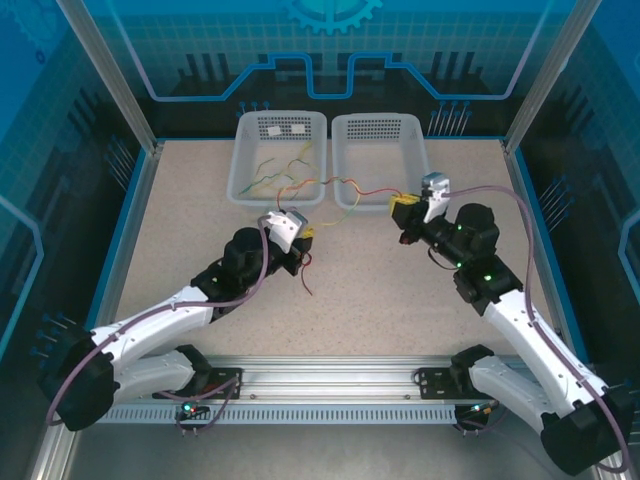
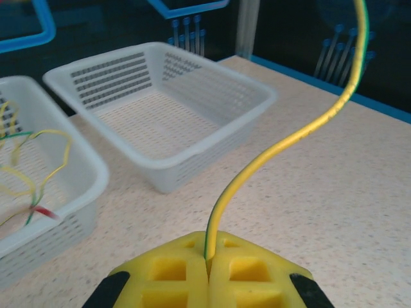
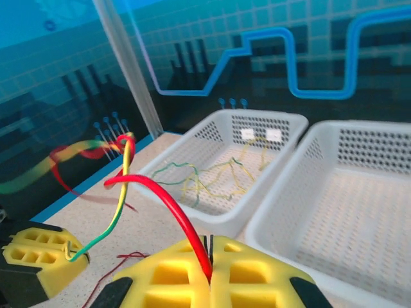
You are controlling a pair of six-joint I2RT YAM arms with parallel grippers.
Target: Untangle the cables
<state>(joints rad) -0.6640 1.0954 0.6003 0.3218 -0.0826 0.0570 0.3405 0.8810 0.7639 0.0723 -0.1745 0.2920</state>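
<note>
We find the left pincer [image 2: 209, 273] clamped on a thin yellow-green wire [image 2: 282, 144] and the right pincer [image 3: 209, 273] clamped on a thin red wire [image 3: 168, 206]. We judge each holds one strand to draw the tangle apart above the speckled surface [image 1: 370, 280]. More wires lie in the far-left white plastic basket [image 1: 238, 160].

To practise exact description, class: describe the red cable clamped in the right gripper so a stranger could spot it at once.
High above the speckled table, look just in front of the right-hand white perforated plastic basket. There the yellow-fingered right gripper is shut on a thin red cable. It is plain red, while the neighbouring yellow-green cable sits in the left gripper.
</note>
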